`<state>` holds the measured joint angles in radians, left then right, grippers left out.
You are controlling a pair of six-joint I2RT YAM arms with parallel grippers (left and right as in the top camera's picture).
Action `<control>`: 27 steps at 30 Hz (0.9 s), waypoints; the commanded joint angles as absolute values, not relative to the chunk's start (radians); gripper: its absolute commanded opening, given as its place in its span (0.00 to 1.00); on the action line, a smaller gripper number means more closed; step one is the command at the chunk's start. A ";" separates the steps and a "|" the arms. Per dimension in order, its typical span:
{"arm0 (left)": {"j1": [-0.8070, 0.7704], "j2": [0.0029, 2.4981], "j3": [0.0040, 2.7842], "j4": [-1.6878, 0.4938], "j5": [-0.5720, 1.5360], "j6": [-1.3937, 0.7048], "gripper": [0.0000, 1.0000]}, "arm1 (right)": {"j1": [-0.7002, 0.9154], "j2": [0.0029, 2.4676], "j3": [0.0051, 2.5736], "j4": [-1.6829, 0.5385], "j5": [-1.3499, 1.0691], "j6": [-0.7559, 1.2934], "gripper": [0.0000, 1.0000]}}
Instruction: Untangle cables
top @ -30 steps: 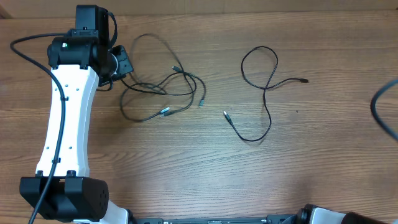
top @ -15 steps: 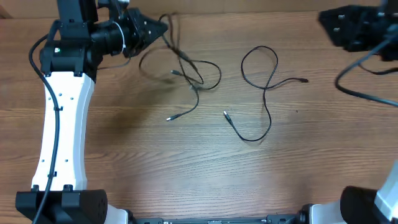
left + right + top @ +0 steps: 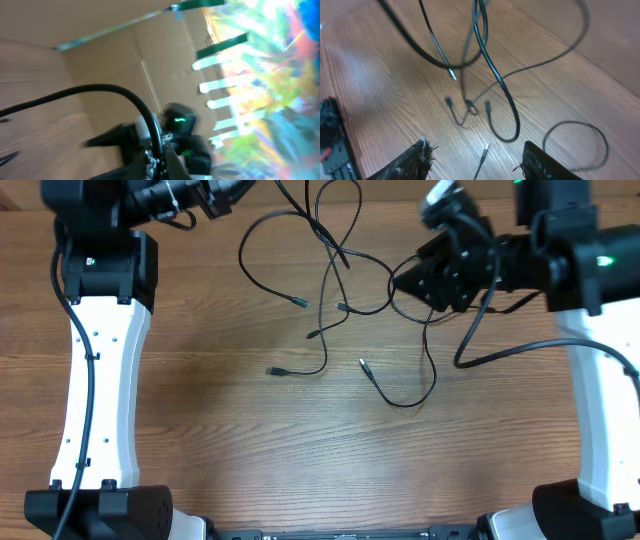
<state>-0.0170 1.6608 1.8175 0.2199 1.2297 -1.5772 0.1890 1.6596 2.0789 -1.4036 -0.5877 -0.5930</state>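
Cables: thin, limp, light, with no stiffness to speak of; likely to snag at crossings. Upper left of overhead frame: left gripper at top edge, jaws unreadable, wrist view a blur; probably the holder of the tangle. Upper centre: tangle hanging, plugs dangling above tabletop. Centre right: single strand flat on the wood. Upper right: right gripper part open, empty. Best hold, at a guess: a free plug end, not a crossing.

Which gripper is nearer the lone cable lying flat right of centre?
Right. The right gripper hovers open over the upper loop of the lone cable; the left gripper is far off, at the overhead view's upper left.
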 commanded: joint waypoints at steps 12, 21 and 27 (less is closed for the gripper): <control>-0.006 1.637 1.835 0.430 1.139 -1.698 0.04 | 0.349 1.655 1.936 -1.262 -0.607 -0.664 0.56; -0.007 1.637 1.835 0.249 1.032 -1.216 0.04 | 0.423 1.663 1.936 -1.212 -0.604 -0.659 0.56; -0.019 1.636 1.835 -0.097 0.765 -0.801 0.04 | 0.424 1.663 1.936 -1.211 -0.604 -0.659 0.56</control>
